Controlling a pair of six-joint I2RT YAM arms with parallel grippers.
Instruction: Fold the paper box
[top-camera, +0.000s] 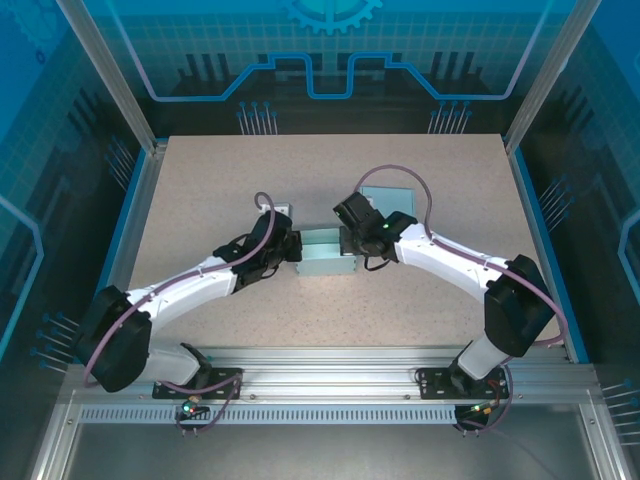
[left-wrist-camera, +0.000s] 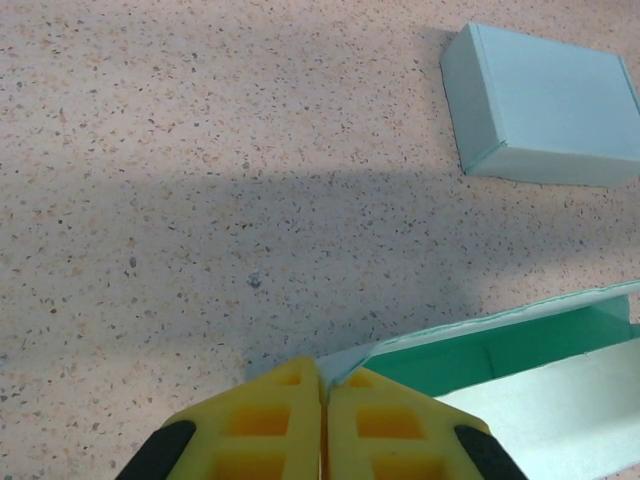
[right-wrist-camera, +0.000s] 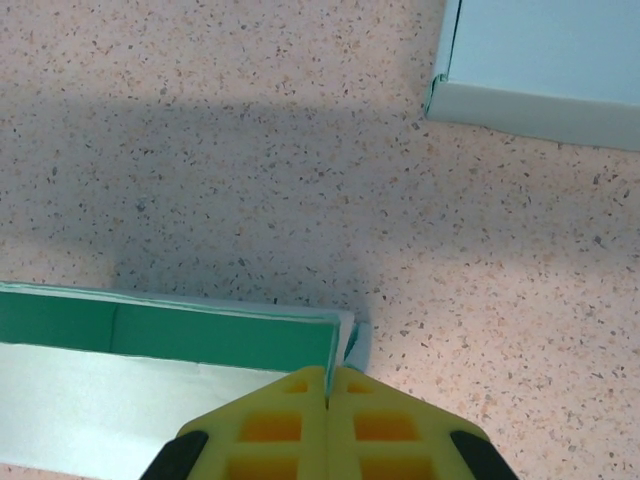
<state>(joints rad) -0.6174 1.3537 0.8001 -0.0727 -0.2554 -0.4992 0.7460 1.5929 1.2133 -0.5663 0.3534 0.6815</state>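
The box (top-camera: 327, 262) is seen in the middle of the worktop (top-camera: 230, 180), between the two hands. It is open at the top, and its green inside is shown in both wrist views. The left hand (top-camera: 297, 250) is placed at the left end of the box and the right hand (top-camera: 346, 243) at the right end.

In the left wrist view the yellow fingers (left-wrist-camera: 275, 415) are pressed together, and a corner of the thin paper wall is pinched between their tips. In the right wrist view the fingers are pressed together in the same way, and the end wall of the box is held at its upper edge. Both hands are therefore narrow, each closed on the box.

A second box (top-camera: 382, 196), closed and of the same pale colour, is lying on the worktop behind the right arm, apart from the first one.
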